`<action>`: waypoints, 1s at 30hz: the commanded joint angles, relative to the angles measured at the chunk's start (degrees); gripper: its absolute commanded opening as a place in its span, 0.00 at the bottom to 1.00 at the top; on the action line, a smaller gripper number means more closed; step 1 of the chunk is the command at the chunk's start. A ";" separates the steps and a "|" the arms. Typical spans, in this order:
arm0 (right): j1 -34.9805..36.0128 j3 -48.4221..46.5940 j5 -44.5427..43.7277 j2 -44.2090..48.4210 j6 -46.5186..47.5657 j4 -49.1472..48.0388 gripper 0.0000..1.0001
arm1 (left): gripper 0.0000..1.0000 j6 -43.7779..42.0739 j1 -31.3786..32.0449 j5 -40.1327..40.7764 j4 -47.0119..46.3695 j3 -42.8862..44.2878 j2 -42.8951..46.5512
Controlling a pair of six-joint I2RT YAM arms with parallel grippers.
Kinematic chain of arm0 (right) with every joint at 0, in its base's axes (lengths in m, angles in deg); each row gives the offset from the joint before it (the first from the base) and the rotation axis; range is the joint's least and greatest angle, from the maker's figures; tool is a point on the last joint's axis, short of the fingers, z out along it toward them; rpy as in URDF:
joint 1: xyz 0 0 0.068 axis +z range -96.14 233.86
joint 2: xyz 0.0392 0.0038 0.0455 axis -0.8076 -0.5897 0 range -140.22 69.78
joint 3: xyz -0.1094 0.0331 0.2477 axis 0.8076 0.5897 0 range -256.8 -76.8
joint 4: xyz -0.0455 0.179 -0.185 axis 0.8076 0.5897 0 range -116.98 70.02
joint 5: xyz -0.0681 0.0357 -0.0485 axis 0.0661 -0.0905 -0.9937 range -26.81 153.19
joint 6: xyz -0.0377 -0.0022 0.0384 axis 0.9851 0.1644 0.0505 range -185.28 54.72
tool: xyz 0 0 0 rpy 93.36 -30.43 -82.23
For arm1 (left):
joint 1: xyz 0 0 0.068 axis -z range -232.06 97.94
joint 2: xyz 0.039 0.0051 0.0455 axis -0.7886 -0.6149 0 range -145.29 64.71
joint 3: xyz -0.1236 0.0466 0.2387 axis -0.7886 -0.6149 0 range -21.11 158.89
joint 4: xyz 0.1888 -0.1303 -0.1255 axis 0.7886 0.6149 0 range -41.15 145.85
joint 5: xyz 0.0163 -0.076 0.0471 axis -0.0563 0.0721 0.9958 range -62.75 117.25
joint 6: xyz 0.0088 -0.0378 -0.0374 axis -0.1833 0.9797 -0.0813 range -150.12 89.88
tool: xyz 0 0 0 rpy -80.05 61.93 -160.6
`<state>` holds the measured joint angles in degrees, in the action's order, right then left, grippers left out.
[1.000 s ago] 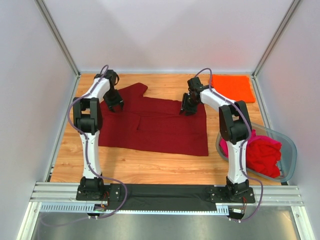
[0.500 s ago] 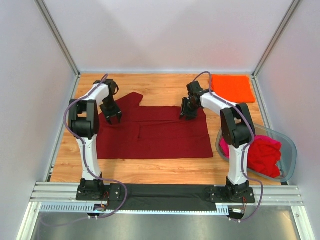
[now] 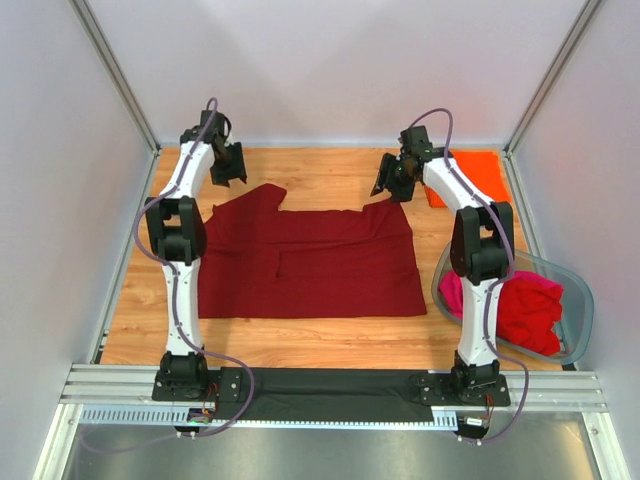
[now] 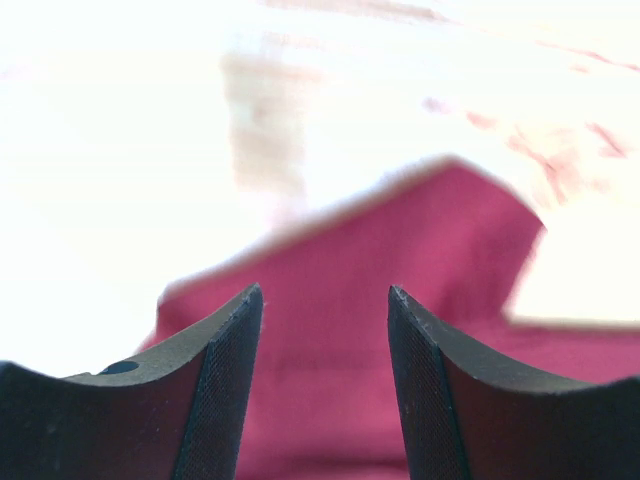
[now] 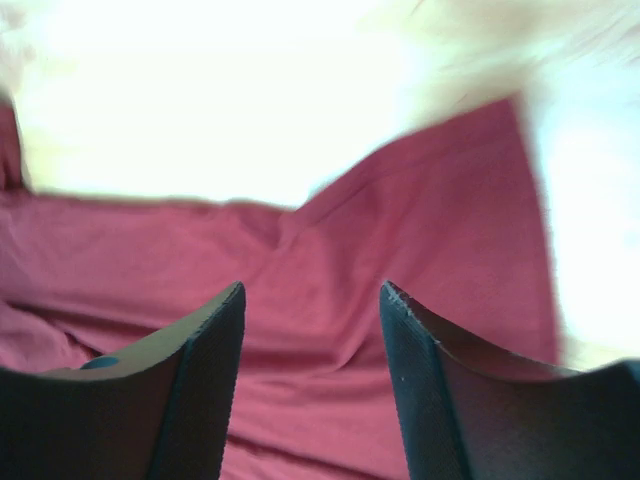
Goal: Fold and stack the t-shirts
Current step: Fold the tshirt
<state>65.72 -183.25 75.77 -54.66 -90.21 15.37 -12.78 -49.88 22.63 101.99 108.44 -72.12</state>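
Note:
A dark maroon t-shirt (image 3: 320,260) lies spread flat in the middle of the wooden table, one sleeve pointing to the far left. My left gripper (image 3: 228,166) hangs open above the table just beyond that sleeve; in the left wrist view its jaws (image 4: 325,292) hold nothing, and the maroon t-shirt (image 4: 410,230) lies below them. My right gripper (image 3: 390,183) hangs open over the shirt's far right corner; the right wrist view shows empty jaws (image 5: 312,287) above the maroon t-shirt (image 5: 430,200). A folded orange t-shirt (image 3: 478,178) lies at the far right.
A grey translucent tub (image 3: 586,300) stands at the right edge holding a crumpled red t-shirt (image 3: 525,310) and a magenta one (image 3: 452,295). Walls close off the table on three sides. The arm bases stand at the near edge.
Both grippers have let go of the maroon shirt's far edge, opened wider and lifted back towards the far wall. The shirt now lies flat.

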 commanded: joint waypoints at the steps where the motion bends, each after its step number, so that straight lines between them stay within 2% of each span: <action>1: -2.62 -5.95 1.22 -3.51 1.46 -0.25 0.61 | 0.60 -5.13 -0.24 -4.15 1.00 4.73 -7.74; 5: -6.40 -11.66 2.62 -7.74 1.98 1.51 0.61 | 0.60 -4.95 -0.24 -9.34 -5.06 0.71 -6.87; 9: -8.60 -15.62 3.50 -11.61 2.78 4.23 0.57 | 0.60 -5.39 -0.24 -11.37 -6.47 0.52 -7.13; 20: -10.19 -16.07 14.21 -17.76 5.94 3.27 0.54 | 0.59 -8.46 -0.24 -19.37 -6.56 -0.62 -7.22; 27: -10.28 -16.07 15.55 -19.43 6.12 2.65 0.48 | 0.57 -10.04 -0.24 -21.65 -6.30 -0.53 -7.31; 30: -10.19 -16.68 16.07 -20.05 6.12 2.65 0.43 | 0.57 -11.89 -0.24 -20.17 -5.42 -1.67 -6.60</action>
<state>55.18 -198.40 91.24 -72.30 -85.44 18.16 -21.28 -50.21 3.20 96.11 107.59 -79.47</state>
